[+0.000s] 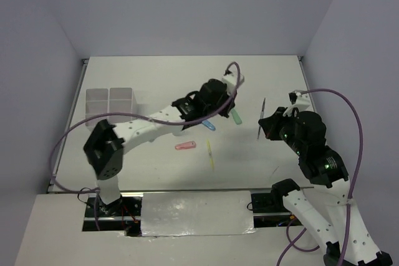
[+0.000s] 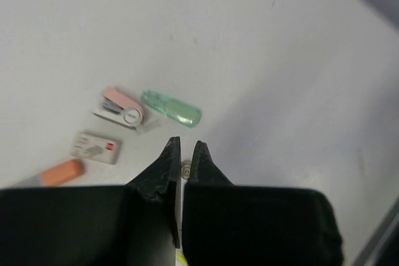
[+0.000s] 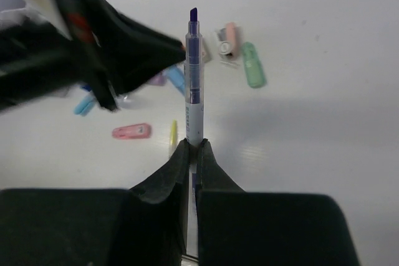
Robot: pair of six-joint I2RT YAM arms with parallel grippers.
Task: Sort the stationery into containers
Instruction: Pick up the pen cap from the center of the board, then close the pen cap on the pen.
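The white four-compartment organizer (image 1: 110, 101) stands at the far left. My left gripper (image 2: 185, 147) hangs high over the table's middle, shut and empty. Just ahead of it lie a green marker (image 2: 171, 107), a pink-topped item (image 2: 121, 107), a small white eraser (image 2: 95, 147) and an orange marker (image 2: 60, 172). My right gripper (image 3: 194, 144) is raised at the right, shut on a white-barrelled pen with a dark blue tip (image 3: 194, 79). On the table lie a pink item (image 1: 185, 146), a thin yellow pen (image 1: 210, 154) and a blue marker (image 1: 209, 125).
The left arm (image 1: 149, 126) stretches diagonally across the table from the near left toward the middle. Purple cables (image 1: 349, 116) loop over both arms. Grey walls close the table on three sides.
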